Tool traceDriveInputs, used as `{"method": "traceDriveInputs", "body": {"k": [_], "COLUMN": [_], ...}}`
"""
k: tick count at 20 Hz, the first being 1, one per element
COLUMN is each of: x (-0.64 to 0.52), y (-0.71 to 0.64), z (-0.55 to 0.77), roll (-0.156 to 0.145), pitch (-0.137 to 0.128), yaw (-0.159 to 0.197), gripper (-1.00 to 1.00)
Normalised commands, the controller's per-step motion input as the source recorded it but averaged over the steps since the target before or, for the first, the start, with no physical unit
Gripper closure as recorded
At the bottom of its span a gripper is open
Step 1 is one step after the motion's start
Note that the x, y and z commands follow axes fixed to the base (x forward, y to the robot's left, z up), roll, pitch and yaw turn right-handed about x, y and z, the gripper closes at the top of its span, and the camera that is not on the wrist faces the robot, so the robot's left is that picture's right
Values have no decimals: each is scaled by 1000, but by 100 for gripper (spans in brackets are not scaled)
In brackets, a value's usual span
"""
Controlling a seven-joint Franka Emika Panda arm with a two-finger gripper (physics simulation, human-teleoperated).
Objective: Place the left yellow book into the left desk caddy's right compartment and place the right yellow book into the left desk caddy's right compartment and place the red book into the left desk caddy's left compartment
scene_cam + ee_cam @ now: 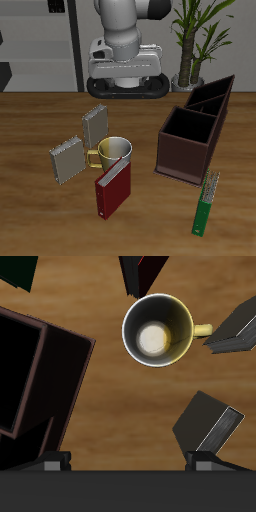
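Both yellow books stand upright beside the mug: the right yellow book farther back, the left yellow book nearer the front. The red book (113, 190) (145, 268) stands in front of the mug. Two dark brown desk caddies stand end to end, one nearer (185, 150) (40, 376) and one farther back (213, 95). I cannot tell which is the left desk caddy, and the bins I can see into hold nothing. My gripper (127, 88) (130, 463) hangs open, high at the table's back, holding nothing.
A yellow mug (113, 152) (158, 331) stands among the three books. A slim green book (206, 203) (15, 271) lies near the front edge, before the caddies. A potted plant (195, 40) stands behind the table.
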Motion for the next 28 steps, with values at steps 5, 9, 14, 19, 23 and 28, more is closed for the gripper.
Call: {"method": "traceDriveInputs", "body": {"k": [5,9,14,19,23,28], "x": [-14,11,-10,38,-44,-120], "y": [-3,-139,-407,-431,-440,-469], "z": [-9,-14,71,-89,-206,-171], "roll": [-17,-31,-111,-86,-59,-37], "pitch": [-8,-4,-38,21,33,12], "yaw": [4,-12,-68,-32,-40,-27], "gripper": [-100,-100,-100,-100,-100,-100]}}
